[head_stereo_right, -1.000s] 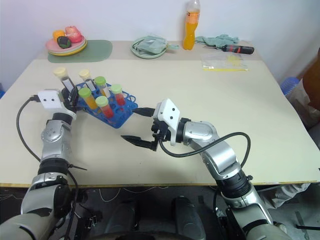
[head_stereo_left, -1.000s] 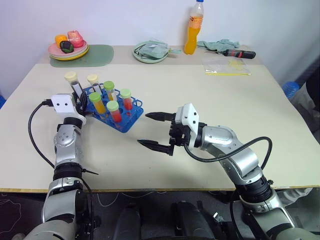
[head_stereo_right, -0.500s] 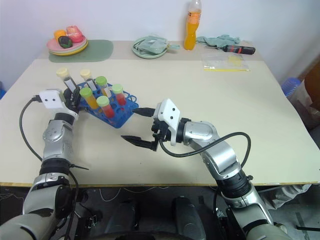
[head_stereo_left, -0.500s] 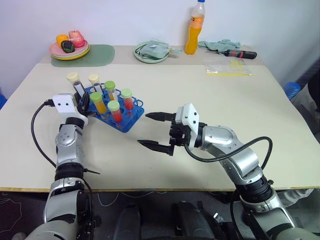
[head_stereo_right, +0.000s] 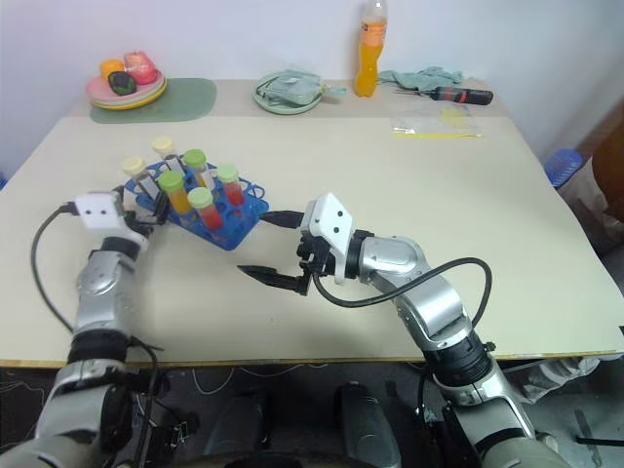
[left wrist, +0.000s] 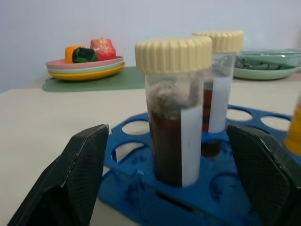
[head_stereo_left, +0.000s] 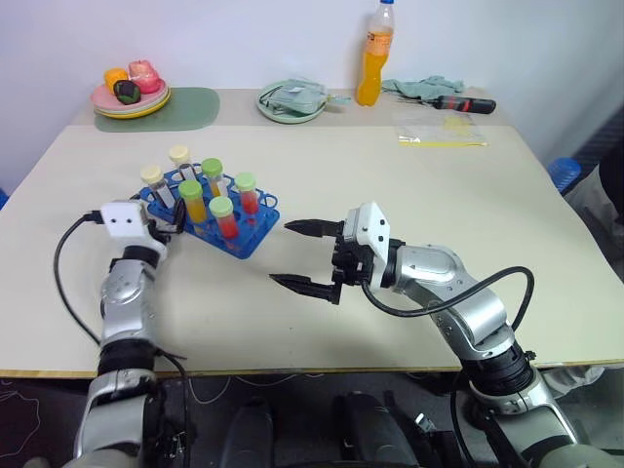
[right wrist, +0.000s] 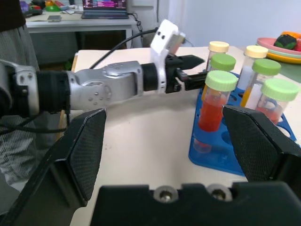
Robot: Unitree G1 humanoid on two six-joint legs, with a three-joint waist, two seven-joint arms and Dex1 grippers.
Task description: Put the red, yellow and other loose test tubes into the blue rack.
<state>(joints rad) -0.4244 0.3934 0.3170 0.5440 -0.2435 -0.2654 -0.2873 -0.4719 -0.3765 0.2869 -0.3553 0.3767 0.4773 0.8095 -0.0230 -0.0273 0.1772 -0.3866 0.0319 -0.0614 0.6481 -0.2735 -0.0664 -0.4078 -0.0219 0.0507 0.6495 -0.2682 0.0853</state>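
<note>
The left hand point(head_stereo_left: 168, 220) sits so close against the blue rack point(head_stereo_left: 244, 239) that the head views do not show how its fingers stand. The rack's right part is cut off by the left wrist view's edge, as is an orange tube point(left wrist: 294, 134) there. In the right wrist view, a person point(right wrist: 11, 28) at the far left is cropped. The items in the clear bag point(head_stereo_left: 439, 132) on the far worktop point(head_stereo_left: 390, 175) are too small to tell.

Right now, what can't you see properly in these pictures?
- The blue rack's near-left corner, left eye view: hidden behind the left gripper.
- The clear bag's contents, left eye view: too small.
- The blue rack's near right part, right wrist view: hidden by the right gripper's finger.
</note>
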